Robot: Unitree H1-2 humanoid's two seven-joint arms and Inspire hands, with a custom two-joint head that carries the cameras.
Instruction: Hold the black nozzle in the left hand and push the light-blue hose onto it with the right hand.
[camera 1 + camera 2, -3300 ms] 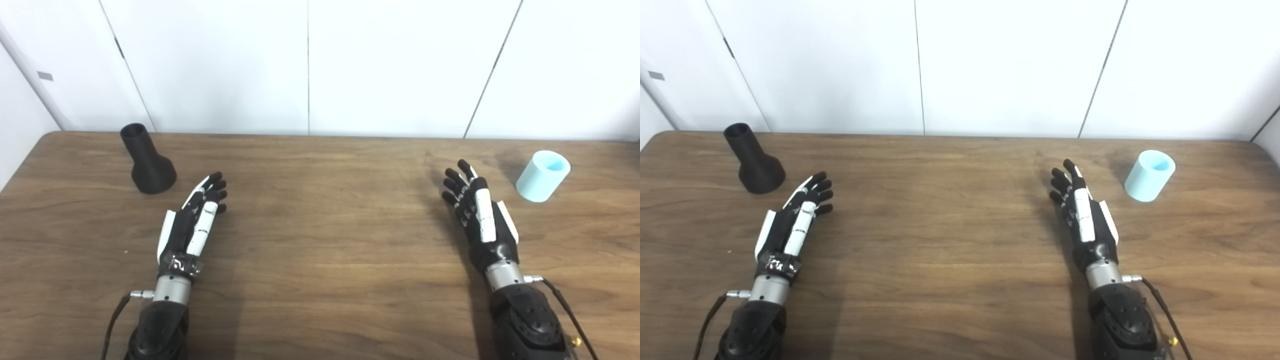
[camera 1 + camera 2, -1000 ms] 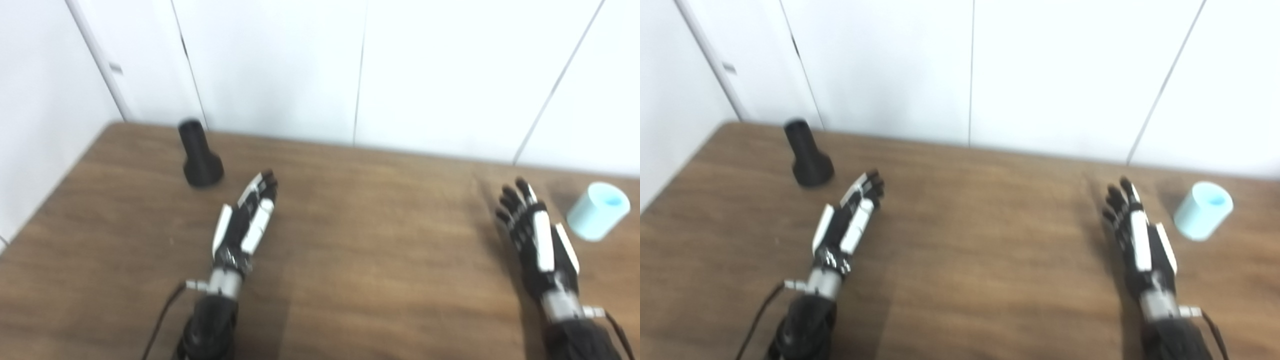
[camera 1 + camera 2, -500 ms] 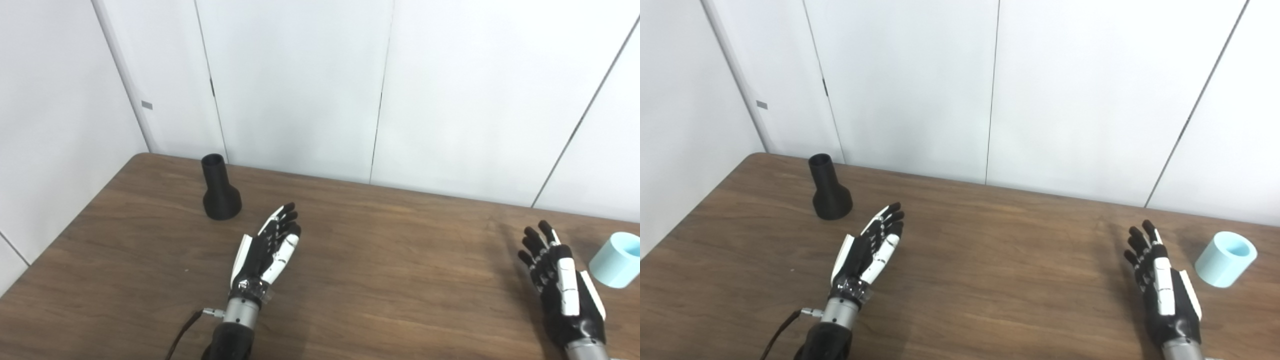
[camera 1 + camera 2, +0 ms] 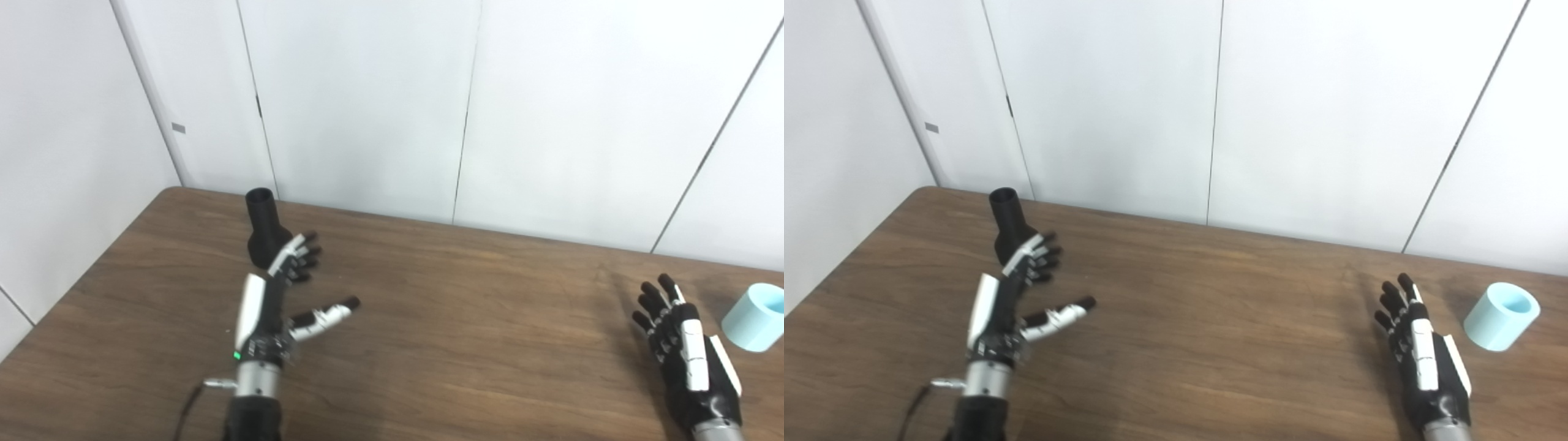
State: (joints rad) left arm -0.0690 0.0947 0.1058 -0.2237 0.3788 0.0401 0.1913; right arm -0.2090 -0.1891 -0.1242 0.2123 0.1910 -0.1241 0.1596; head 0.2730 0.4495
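- The left hand (image 4: 269,300) is raised over the near left part of the table (image 4: 465,343), empty, fingers spread and the thumb stuck out to its right
- The right hand (image 4: 689,355) is raised near the right edge of the view, empty too, fingers apart and pointing away from the robot
- The hose (image 4: 1500,316), a short light-blue tube, stands just to the right of the right hand, open end up and leaning a little; a narrow gap shows between it and the hand
- The nozzle (image 4: 1009,225), black, stands upright on its wide base right behind the left hand's fingertips (image 4: 1044,248), narrow open neck on top
- In both views those fingers overlap the nozzle's lower right side, so whether they touch it cannot be told; they are not wrapped round it
- The nozzle and the hose are well apart, one near each hand, on opposite sides of the table
- Farthest off, white wall panels (image 4: 367,104) rise just behind the table's back edge
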